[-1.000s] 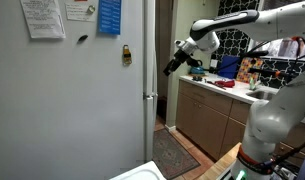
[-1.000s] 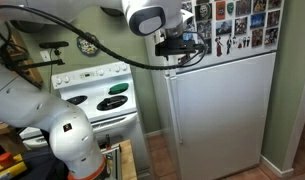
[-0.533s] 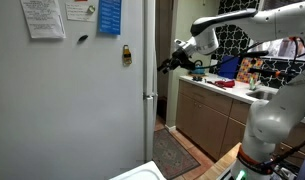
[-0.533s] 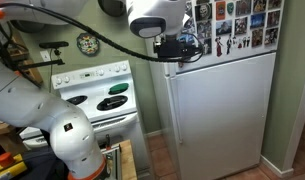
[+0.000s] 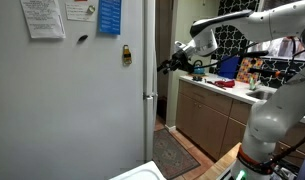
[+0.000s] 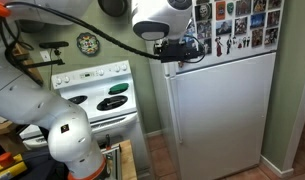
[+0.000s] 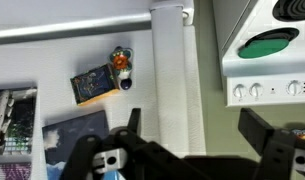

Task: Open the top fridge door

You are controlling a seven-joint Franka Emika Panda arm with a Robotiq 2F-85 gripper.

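Note:
The white fridge fills the left of an exterior view, its side panel (image 5: pixel 92 70) carrying papers and magnets. In an exterior view the top door (image 6: pixel 237 28) is covered with photo magnets above the plain lower door (image 6: pixel 217 115). My gripper (image 5: pixel 166 65) is held slanting downward just off the door's free edge, also seen at that door's corner (image 6: pixel 174 48). In the wrist view the gripper (image 7: pixel 197 132) is open and empty, with its two dark fingers on either side of the door's white edge strip (image 7: pixel 172 70). It does not touch the door.
A white stove (image 6: pixel 97 100) stands right beside the fridge, with its green burner cover (image 7: pixel 267 43) in the wrist view. A kitchen counter (image 5: pixel 227 95) with clutter lies behind the arm. A doorway with a floor mat (image 5: pixel 177 150) opens past the fridge edge.
The gripper has moved a little closer to the fridge door's edge and tilted up from pointing downward to a gentler downward slant. The fridge door has not moved.

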